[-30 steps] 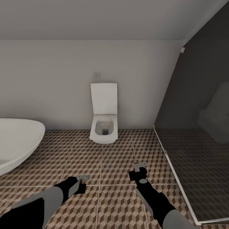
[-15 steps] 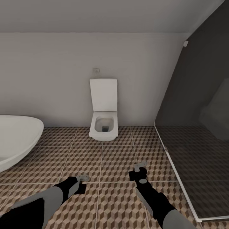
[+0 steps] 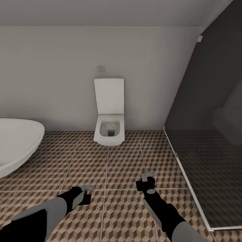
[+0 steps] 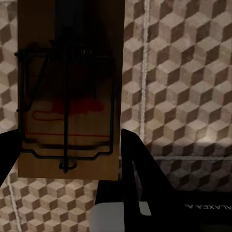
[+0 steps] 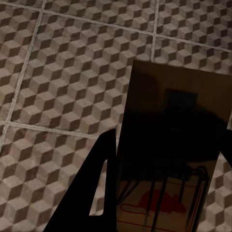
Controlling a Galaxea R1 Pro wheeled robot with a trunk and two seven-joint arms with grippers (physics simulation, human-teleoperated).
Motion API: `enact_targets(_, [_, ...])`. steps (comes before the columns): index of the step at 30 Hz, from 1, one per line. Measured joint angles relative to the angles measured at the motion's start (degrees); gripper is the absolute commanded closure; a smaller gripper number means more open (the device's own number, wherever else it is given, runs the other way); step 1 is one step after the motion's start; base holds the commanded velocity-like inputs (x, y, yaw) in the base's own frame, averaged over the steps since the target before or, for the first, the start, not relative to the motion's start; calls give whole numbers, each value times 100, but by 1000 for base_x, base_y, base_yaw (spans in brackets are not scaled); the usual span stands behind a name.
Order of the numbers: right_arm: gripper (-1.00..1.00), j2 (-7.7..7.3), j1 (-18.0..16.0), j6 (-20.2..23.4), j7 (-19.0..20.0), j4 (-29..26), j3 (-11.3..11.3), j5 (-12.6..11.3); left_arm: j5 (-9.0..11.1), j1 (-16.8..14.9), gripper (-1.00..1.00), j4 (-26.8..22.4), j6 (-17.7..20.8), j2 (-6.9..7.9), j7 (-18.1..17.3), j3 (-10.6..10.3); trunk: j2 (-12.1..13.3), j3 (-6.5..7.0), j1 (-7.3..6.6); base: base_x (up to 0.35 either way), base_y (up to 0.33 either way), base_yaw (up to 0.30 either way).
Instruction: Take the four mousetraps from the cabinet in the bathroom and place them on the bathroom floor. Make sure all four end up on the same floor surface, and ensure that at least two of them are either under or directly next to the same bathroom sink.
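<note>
My left gripper is shut on a brown wooden mousetrap, held low over the bathroom floor. In the left wrist view that mousetrap shows its dark wire and red spot between the black fingers of the left gripper. My right gripper is shut on a second mousetrap. The right wrist view has this mousetrap in shadow inside the right gripper, above the cube-pattern tiles. The cabinet and the sink are out of view.
A white wall-hung toilet with its lid up stands ahead at the far wall. A white oval bathtub sits at the left. A dark glass shower screen with a white floor rail closes off the right side.
The whole head view has shifted: the toilet and the back wall sit a little higher and nearer, so the camera has moved. Both arms keep their pose with the mousetraps held.
</note>
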Motion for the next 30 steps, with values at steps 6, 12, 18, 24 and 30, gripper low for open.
enact_targets(6, [100, -2, 0, 0, 0, 2, 0, 0, 0, 0, 100, 0, -1, -1, 0, 0, -241, -162, 132, 0, 0, 0])
enact_targets(12, [100, 0, 0, 0, 0, 1, 0, 0, 0, 0, 100, -39, -1, -1, 0, 0, -482, -325, 264, 0, 0, 0])
enact_targets(18, [100, 0, 0, 0, 0, 1, 0, 0, 0, 0, 100, -52, -1, -1, 0, 0, -722, -487, 395, 0, 0, 0])
enact_targets(24, [100, 0, 0, 0, 0, 2, 0, 0, 0, 0, 100, -53, 1, -1, 0, 0, -963, -649, 527, 0, 0, 0])
enact_targets(30, [100, 0, 0, 0, 0, 2, 0, 0, 0, 0, 100, -53, 2, -1, 0, 0, -1204, -812, 659, 0, 0, 0])
